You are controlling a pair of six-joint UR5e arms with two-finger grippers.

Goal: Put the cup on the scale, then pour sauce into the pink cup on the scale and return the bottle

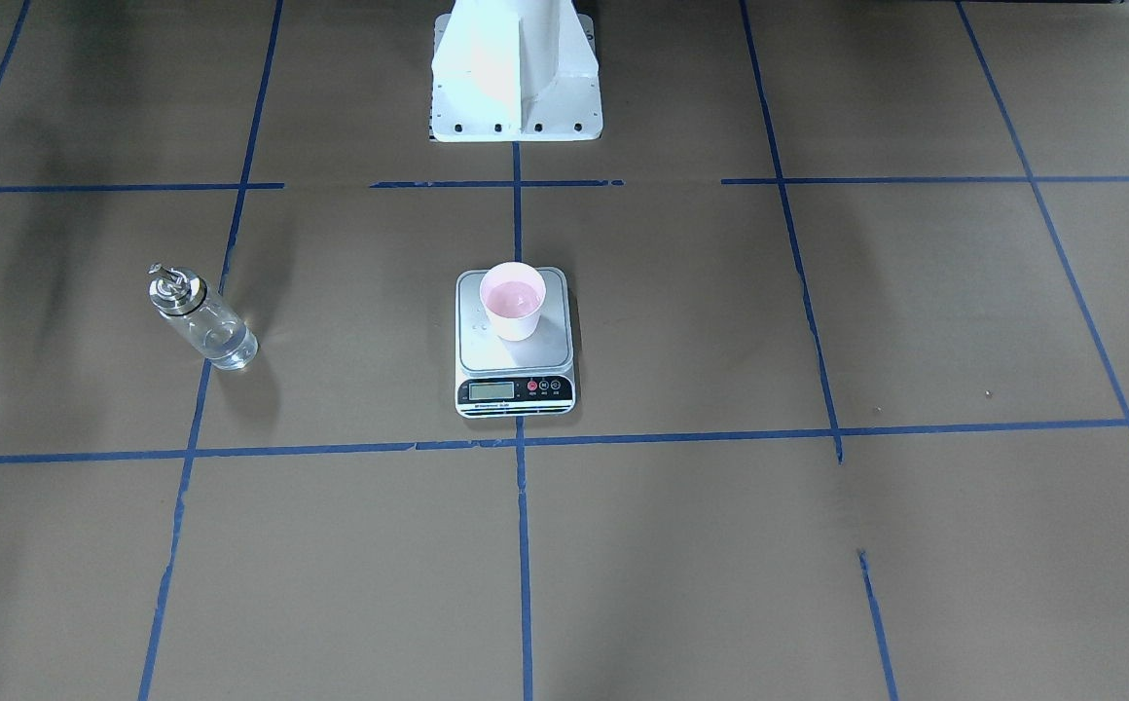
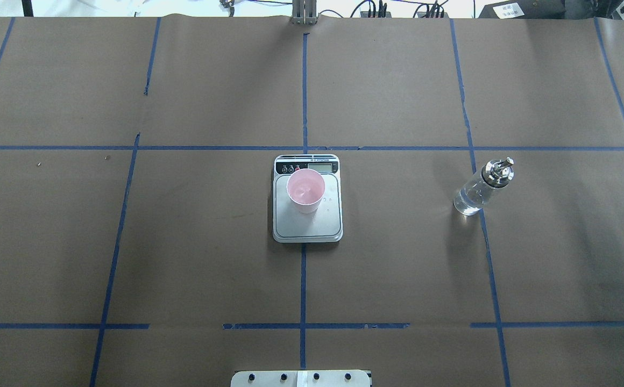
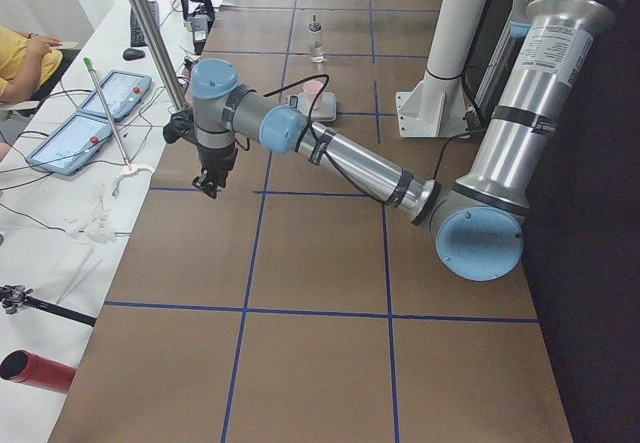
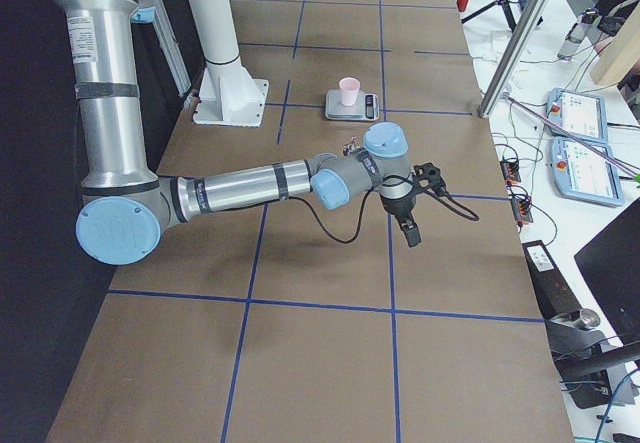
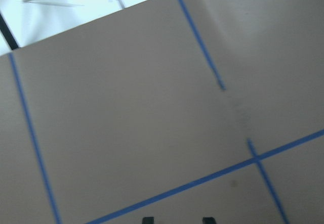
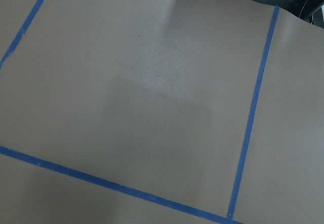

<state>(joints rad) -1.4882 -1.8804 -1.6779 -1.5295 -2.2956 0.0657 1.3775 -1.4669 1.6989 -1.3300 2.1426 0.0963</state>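
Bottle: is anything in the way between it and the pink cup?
Nothing visible is. Only flat brown table lies between the bottle and the cup, which sits on the scale.

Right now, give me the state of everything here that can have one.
Flat silver-grey digital scale: loaded; display too small to read.
Pale pink tapered cup: upright on the scale's platform.
Clear glass bottle with silver pourer cap: upright, apart from the scale.
Left pincer: open, empty.
Right pincer: open or shut, cannot tell.
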